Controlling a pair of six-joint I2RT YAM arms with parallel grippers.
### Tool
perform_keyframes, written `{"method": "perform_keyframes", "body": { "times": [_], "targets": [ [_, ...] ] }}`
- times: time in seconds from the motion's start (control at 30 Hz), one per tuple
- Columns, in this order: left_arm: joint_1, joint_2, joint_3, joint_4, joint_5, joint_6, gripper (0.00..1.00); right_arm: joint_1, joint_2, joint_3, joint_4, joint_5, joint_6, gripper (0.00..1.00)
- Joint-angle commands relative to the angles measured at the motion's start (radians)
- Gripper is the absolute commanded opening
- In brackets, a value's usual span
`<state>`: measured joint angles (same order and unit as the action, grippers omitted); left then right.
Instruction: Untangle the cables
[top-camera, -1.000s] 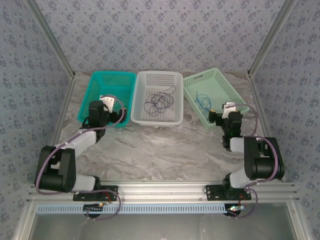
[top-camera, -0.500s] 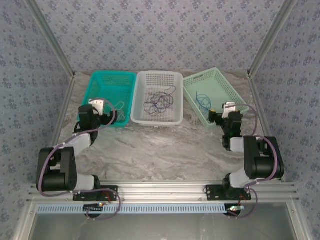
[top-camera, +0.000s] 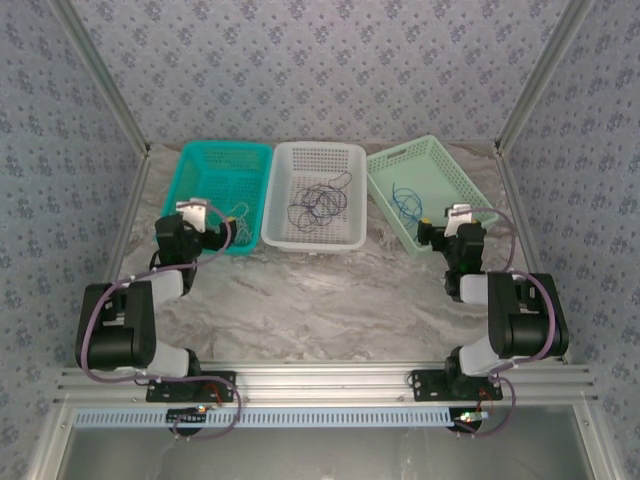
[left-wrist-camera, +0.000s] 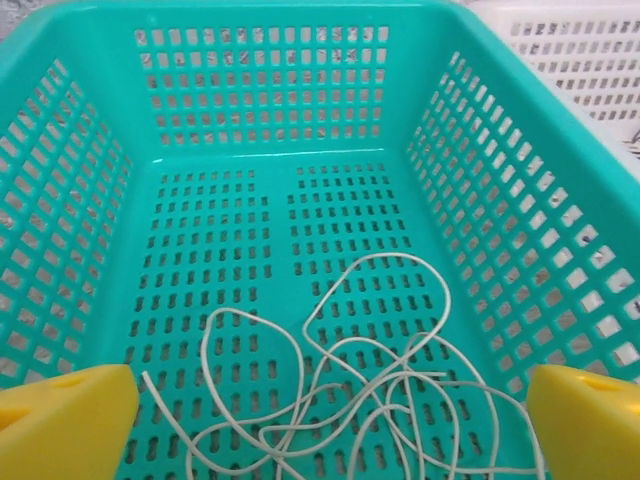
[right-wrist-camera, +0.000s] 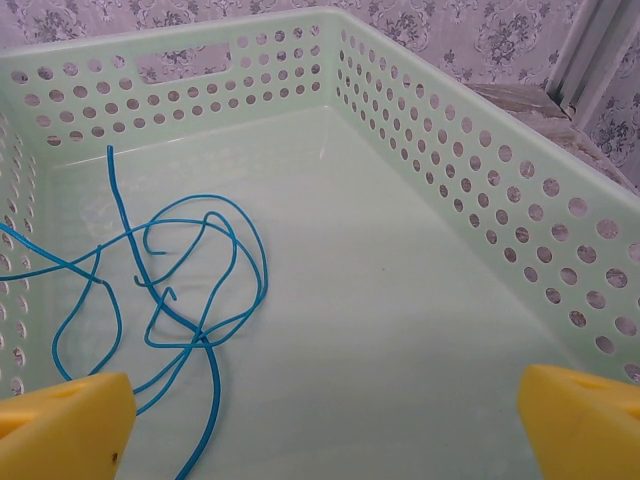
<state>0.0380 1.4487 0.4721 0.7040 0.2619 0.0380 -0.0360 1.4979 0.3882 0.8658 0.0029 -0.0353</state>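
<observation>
Sorting strands by basket: cream cable lies loose in teal basket, blue cable in pale green basket, dark cables looped together in white basket. Left fingers spread wide, empty, above cream cable; right fingers spread wide, empty, over blue cable. Your next move, likely: bring one arm over white basket, pinch single dark strand clear of crossings. Against one second ago: left arm has shifted slightly left; right arm, cables unchanged.
</observation>
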Motion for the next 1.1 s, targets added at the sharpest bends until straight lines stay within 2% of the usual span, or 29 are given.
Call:
{"method": "perform_keyframes", "body": {
  "times": [0.0, 0.13, 0.17, 0.37, 0.6, 1.07],
  "targets": [
    [0.012, 0.041, -0.038, 0.036, -0.058, -0.009, 0.99, -0.005, 0.024, 0.001, -0.051, -0.011, 0.013, 1.00],
    [0.014, 0.094, -0.090, 0.191, -0.168, -0.060, 0.99, 0.000, 0.024, 0.003, -0.051, -0.003, 0.009, 1.00],
    [0.014, 0.077, -0.072, 0.116, -0.180, -0.057, 0.99, 0.000, 0.024, 0.003, -0.053, -0.002, 0.009, 1.00],
    [0.012, 0.085, -0.068, 0.128, -0.168, -0.052, 0.99, 0.004, 0.025, 0.001, -0.051, 0.002, 0.008, 1.00],
    [0.002, 0.085, -0.061, 0.111, -0.226, -0.060, 0.99, 0.003, 0.025, 0.002, -0.053, 0.002, 0.008, 1.00],
    [0.000, 0.085, -0.059, 0.111, -0.231, -0.061, 0.99, 0.003, 0.024, 0.003, -0.054, 0.002, 0.008, 1.00]
  ]
}}
